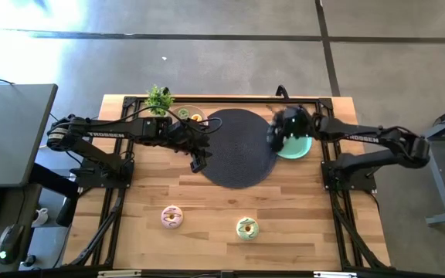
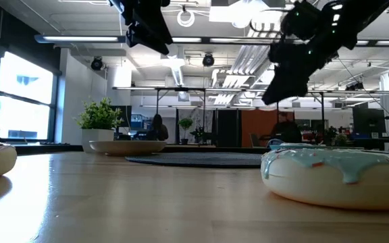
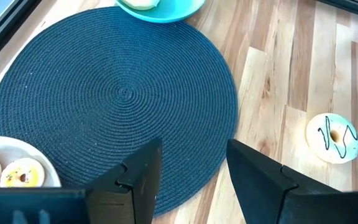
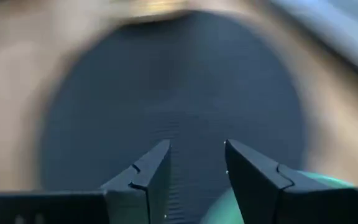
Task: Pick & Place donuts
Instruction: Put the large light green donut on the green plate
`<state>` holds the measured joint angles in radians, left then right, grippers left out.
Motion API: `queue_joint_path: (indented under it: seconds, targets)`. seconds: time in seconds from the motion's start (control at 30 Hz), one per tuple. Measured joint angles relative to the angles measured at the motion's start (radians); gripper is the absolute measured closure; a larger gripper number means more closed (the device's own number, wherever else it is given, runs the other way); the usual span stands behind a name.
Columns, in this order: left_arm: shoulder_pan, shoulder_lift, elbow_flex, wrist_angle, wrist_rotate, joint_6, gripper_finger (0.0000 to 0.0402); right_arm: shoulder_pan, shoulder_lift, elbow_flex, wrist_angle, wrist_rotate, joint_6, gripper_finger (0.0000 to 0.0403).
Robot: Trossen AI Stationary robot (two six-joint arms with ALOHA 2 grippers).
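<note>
Two donuts, pink [image 1: 172, 217] and green [image 1: 246, 228], lie on bare wood at my table's near edge in the high view, well apart from both grippers. Left wrist view: left gripper [image 3: 191, 163] open over the black mat [image 3: 104, 93], empty. Right wrist view: right gripper [image 4: 196, 163] open, empty, above the mat.

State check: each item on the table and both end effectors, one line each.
Left end effector: open, empty, over the black mat near its left edge.
Right end effector: open, empty, by the teal plate.
Pink donut: flat on bare table, front.
Mint donut: flat on bare table, front.
Beige plate: holds donuts.
Teal plate: holds a pale donut.
</note>
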<state>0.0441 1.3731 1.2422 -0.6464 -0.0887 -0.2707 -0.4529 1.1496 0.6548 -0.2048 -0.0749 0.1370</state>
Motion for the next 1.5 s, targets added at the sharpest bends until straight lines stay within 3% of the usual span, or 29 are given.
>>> queue_joint_path:
  seconds: [0.1, 0.2, 0.3, 0.4, 0.57, 0.87, 1.2, 1.3, 1.5]
  targets:
    - [0.000, 0.000, 0.000, 0.012, 0.000, 0.000, 0.0222, 0.123, 0.003, -0.012, 0.072, -0.167, 0.016, 0.0257]
    - [0.000, 0.000, 0.000, 0.024, 0.000, 0.000, 0.0222, 0.292, 0.028, -0.055, 0.253, -0.214, 0.063, 0.0254]
    - [0.000, 0.001, 0.000, 0.026, 0.000, 0.000, 0.0222, 0.463, 0.087, -0.083, 0.405, -0.184, 0.085, 0.0248]
    - [0.000, 0.018, 0.000, 0.029, 0.000, -0.012, 0.0222, 0.609, 0.169, -0.083, 0.476, -0.084, 0.111, 0.0243]
    - [0.000, 0.016, -0.001, 0.028, 0.007, -0.027, 0.0222, 0.758, 0.343, -0.050, 0.500, 0.029, 0.209, 0.0242]
    - [-0.039, 0.017, -0.001, -0.045, 0.127, -0.026, 0.0222, 0.854, 0.595, 0.111, 0.473, -0.002, 0.293, 0.0242]
    - [-0.221, 0.017, -0.001, -0.060, -0.005, -0.118, 0.0222, 0.868, 0.657, 0.182, 0.382, 0.005, 0.334, 0.0250]
    - [-0.270, 0.017, -0.001, -0.062, -0.060, -0.127, 0.0222, 0.867, 0.657, 0.182, 0.382, -0.005, 0.334, 0.0281]
    - [-0.309, 0.017, -0.001, -0.060, -0.166, -0.129, 0.0222, 0.821, 0.646, 0.182, 0.365, -0.100, 0.360, 0.0388]
